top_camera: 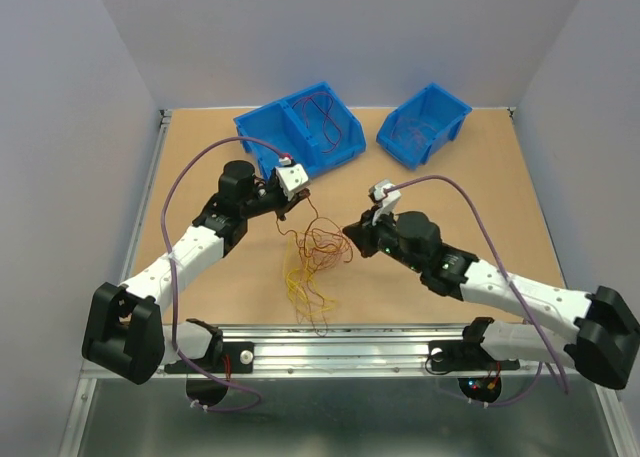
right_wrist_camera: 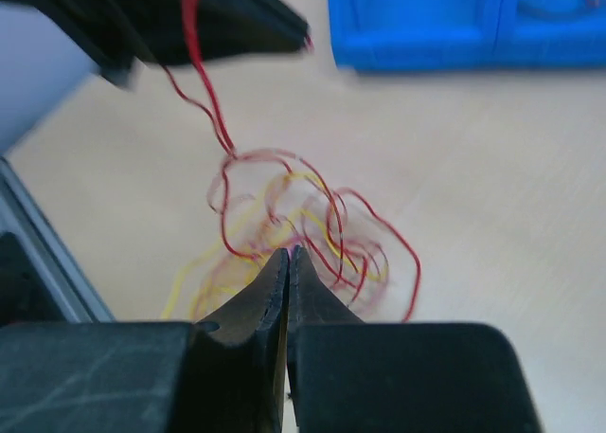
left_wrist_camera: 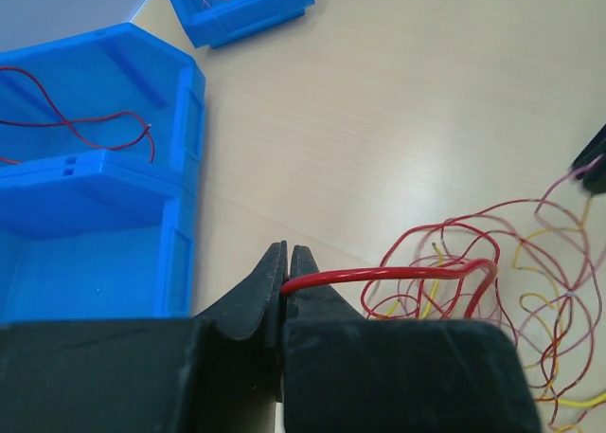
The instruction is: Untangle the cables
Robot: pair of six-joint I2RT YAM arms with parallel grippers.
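One cable [left_wrist_camera: 379, 273] — pinched, left end effector [left_wrist_camera: 287, 261]

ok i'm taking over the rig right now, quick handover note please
Left gripper: shut on a red cable that runs from its tips into the tangle.
Right gripper: shut, tips at the edge of the tangle; cannot tell whether a strand is caught.
Cables: the red, yellow and orange tangle lies on the table between the two arms, short of the bins.
Done: red strands lie in the large blue bin, and some in the small blue bin.
Left: the tangle is knotted; its strands need pulling apart.
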